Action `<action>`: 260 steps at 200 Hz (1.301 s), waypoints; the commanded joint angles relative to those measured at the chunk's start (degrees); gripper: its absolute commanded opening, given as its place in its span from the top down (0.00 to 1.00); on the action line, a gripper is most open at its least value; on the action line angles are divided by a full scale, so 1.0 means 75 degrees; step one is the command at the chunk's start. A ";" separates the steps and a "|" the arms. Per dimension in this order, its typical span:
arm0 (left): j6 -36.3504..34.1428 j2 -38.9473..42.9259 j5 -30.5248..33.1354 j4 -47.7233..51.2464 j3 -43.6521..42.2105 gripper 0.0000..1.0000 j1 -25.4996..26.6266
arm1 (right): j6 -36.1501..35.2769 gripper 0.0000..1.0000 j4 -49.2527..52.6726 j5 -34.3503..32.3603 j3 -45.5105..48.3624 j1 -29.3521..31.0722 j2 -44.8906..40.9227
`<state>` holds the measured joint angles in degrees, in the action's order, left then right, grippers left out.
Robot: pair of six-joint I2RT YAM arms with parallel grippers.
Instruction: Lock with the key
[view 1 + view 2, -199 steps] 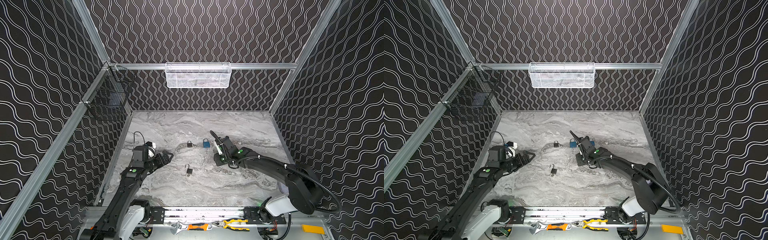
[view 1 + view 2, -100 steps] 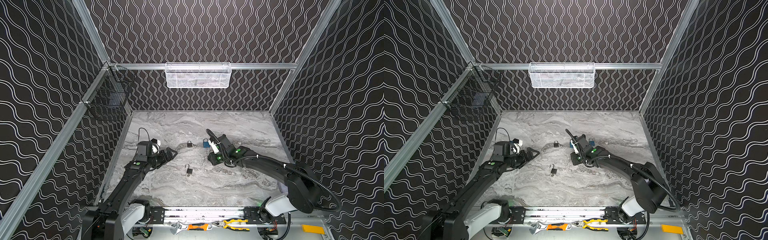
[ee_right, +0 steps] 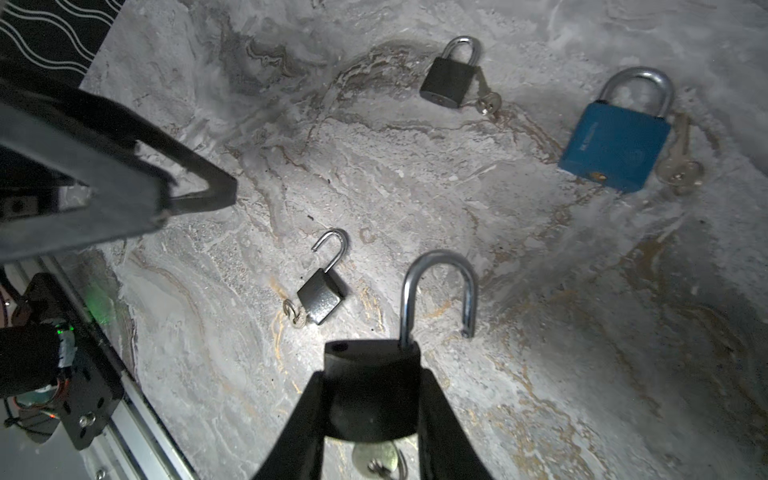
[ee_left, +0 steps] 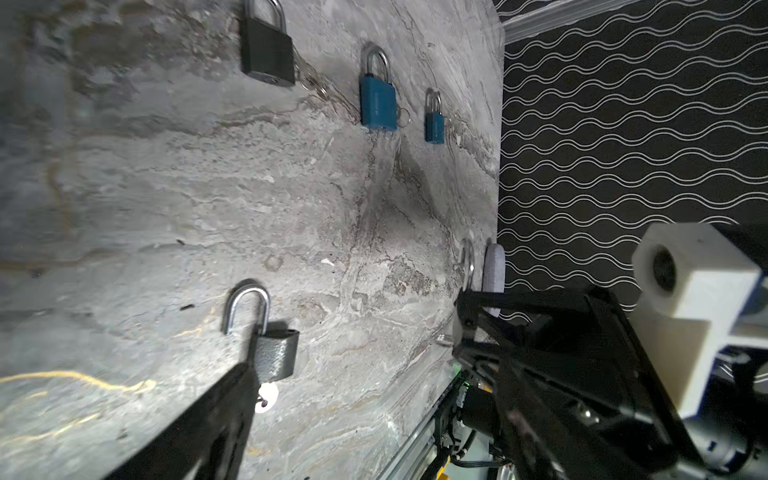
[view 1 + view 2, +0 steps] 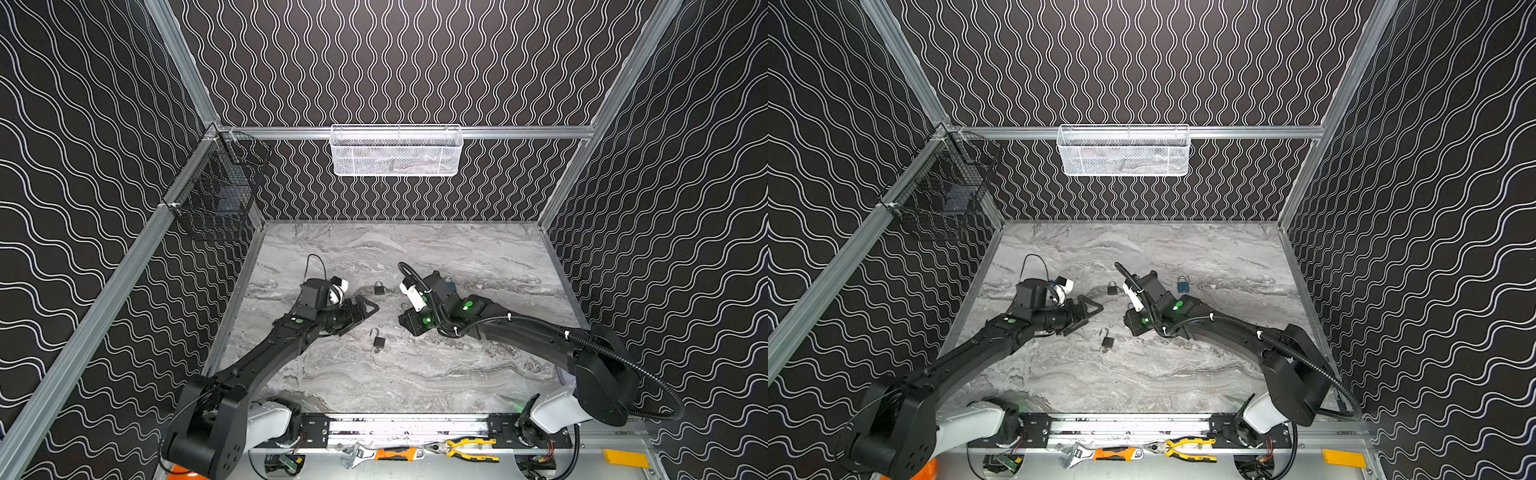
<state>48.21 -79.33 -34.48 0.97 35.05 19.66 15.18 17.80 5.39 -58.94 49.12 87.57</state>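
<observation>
My right gripper (image 3: 372, 374) clamps the dark body of the held padlock (image 3: 372, 409), one finger on each flank. Its shackle (image 3: 438, 291) stands open, projecting past my fingertips. A key (image 3: 374, 459) sits at the body's base, between my fingers. Just beyond the tips, a small open padlock (image 3: 320, 297) lies on the marble table (image 3: 457, 187). Farther out lie a closed black padlock (image 3: 449, 83) and a closed blue padlock (image 3: 615, 145). The left gripper (image 3: 199, 203) stands off to one side, touching no lock.
</observation>
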 commanded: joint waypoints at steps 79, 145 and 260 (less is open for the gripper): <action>0.0240 -0.1199 0.0010 -0.1194 0.0858 0.38 0.0671 | -0.0218 0.84 -0.0534 0.0424 -0.0356 0.0329 0.0317; 0.0220 -0.1281 0.0129 -0.1089 0.0974 0.59 0.0870 | -0.0240 0.84 -0.0486 0.0430 -0.0567 0.0428 0.0441; 0.0111 -0.1399 0.0290 -0.0836 0.1133 0.77 0.1093 | -0.0197 0.84 -0.0408 0.0290 -0.0549 0.0540 0.0362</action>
<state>49.47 -89.52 -33.01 -4.84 42.72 27.62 13.91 15.57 7.97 -62.41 53.08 90.85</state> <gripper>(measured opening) 0.253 0.323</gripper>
